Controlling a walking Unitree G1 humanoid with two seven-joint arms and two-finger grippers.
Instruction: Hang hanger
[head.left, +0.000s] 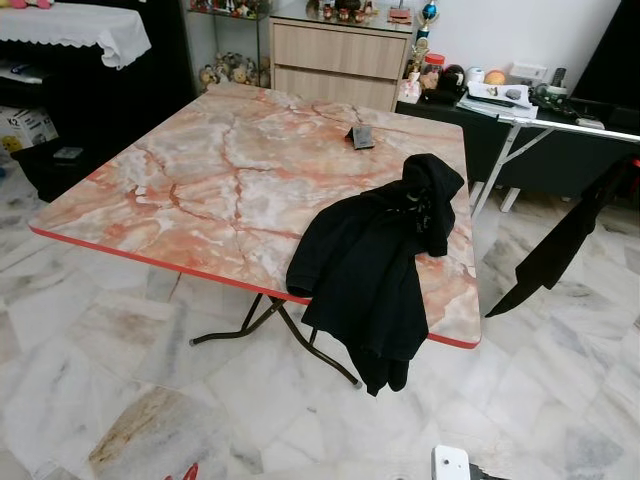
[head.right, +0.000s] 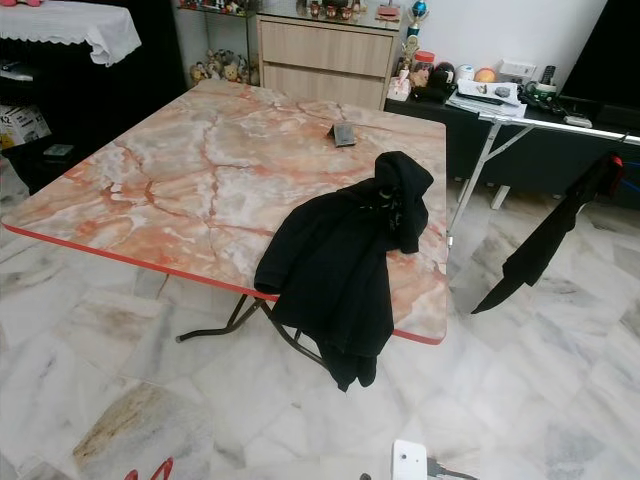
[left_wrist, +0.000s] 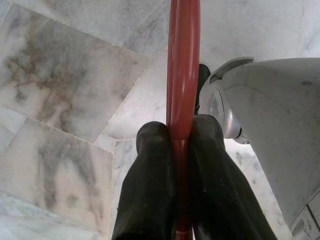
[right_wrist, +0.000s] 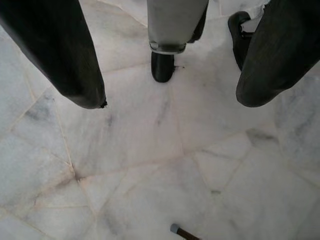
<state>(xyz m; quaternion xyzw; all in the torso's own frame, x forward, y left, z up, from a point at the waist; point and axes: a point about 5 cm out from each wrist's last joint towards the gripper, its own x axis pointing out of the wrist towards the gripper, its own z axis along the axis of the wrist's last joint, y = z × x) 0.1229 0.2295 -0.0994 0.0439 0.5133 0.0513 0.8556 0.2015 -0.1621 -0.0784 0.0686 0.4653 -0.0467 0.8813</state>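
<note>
In the left wrist view my left gripper (left_wrist: 182, 131) is shut on a red hanger (left_wrist: 184, 60), whose bar runs straight out between the two black fingers over the marble floor. A red tip of the hanger (head.left: 190, 472) peeks up at the bottom edge of the left eye view. My right gripper (right_wrist: 172, 100) is open, its fingers spread wide above the floor and holding nothing. A black jacket (head.left: 385, 265) lies on the near right corner of the marble-patterned folding table (head.left: 200, 180), partly hanging over its edge.
A small dark object (head.left: 361, 137) lies at the table's far side. A black garment (head.left: 560, 245) hangs from a white rack (head.left: 560, 128) at the right. A wooden drawer cabinet (head.left: 335, 60) and a cluttered black desk (head.left: 500, 100) stand behind. Marble floor surrounds the table.
</note>
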